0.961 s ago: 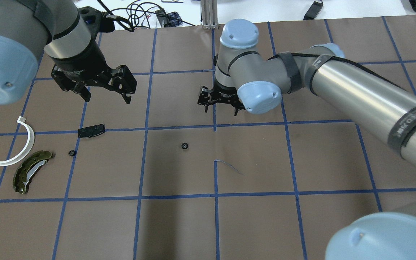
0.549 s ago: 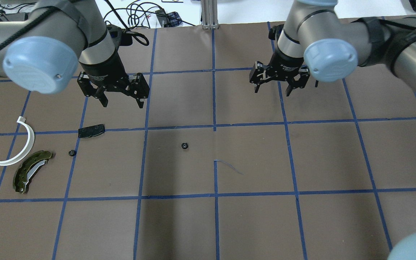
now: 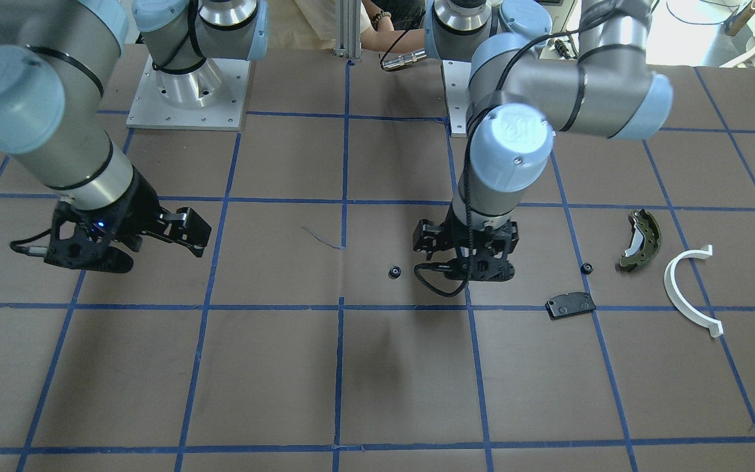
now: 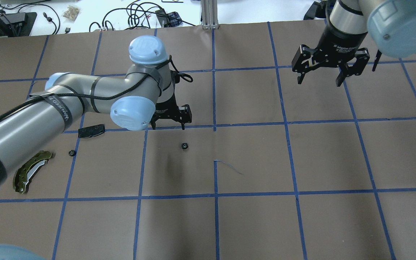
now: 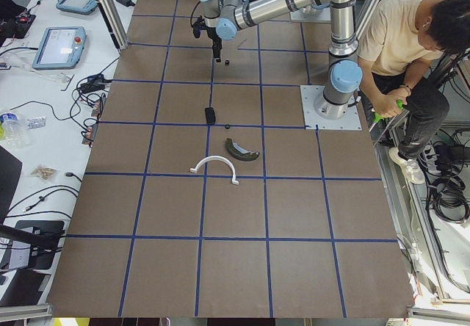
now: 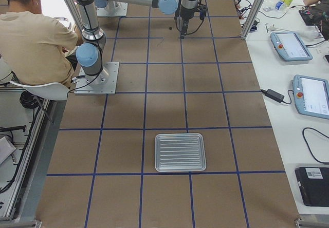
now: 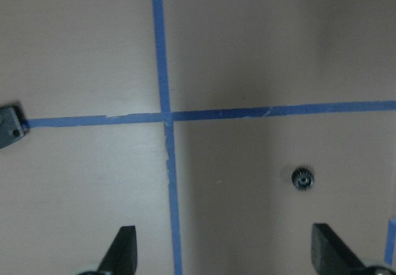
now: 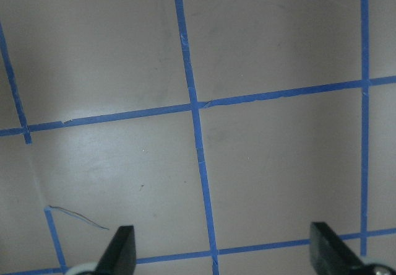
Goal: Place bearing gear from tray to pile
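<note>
A small black bearing gear [image 4: 184, 146] lies on the brown table near the middle; it also shows in the front view [image 3: 394, 271] and the left wrist view [image 7: 302, 179]. My left gripper [image 4: 168, 126] hangs open and empty just beyond the gear, slightly to its left. A second small gear [image 4: 72, 153] lies by the pile: olive-green brake shoe [image 4: 31, 171], flat black pad [image 4: 91, 130] and white half-ring [image 3: 689, 288], which my left arm hides in the overhead view. My right gripper [image 4: 320, 77] is open and empty at the far right.
A ribbed metal tray [image 6: 180, 152] lies flat at the table's right end, with nothing visible in it. Blue tape lines grid the table. A loose tape strand [image 4: 228, 166] lies near the centre. A seated person [image 6: 31, 33] is beside the robot base. Cables lie beyond the far edge.
My left arm has swung right from above the pile to just beyond the middle gear. My right arm has pulled away to the far right. Both grippers stay open.
</note>
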Tool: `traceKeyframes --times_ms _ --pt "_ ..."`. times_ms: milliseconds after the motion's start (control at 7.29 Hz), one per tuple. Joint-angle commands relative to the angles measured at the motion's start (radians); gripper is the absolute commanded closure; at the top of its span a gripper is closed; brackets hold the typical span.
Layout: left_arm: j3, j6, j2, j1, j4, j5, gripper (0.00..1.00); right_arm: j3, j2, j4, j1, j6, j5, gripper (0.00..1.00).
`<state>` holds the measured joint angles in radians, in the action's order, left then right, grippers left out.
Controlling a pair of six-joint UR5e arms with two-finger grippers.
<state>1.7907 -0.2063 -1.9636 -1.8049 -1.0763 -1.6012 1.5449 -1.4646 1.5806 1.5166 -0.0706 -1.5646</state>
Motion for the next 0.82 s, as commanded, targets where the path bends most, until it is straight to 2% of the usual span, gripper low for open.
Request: traceKeyframes --times_ms 0,412,686 --pt "0.027 -0.062 -0.050 -0.065 0.058 0.003 0.00 -0.026 -0.020 -0.047 0.004 0.000 -0.015 0.00" --pt "0.059 -0.059 -0.041 -0.077 0.064 0.032 0.01 -0.022 -0.028 -0.054 0.016 -0.017 -0.026 0.00" --pt "0.062 -0.042 -0.060 -0.067 0.098 0.033 0.01 -0.020 -0.029 -0.051 0.077 -0.046 -0.028 0.00"
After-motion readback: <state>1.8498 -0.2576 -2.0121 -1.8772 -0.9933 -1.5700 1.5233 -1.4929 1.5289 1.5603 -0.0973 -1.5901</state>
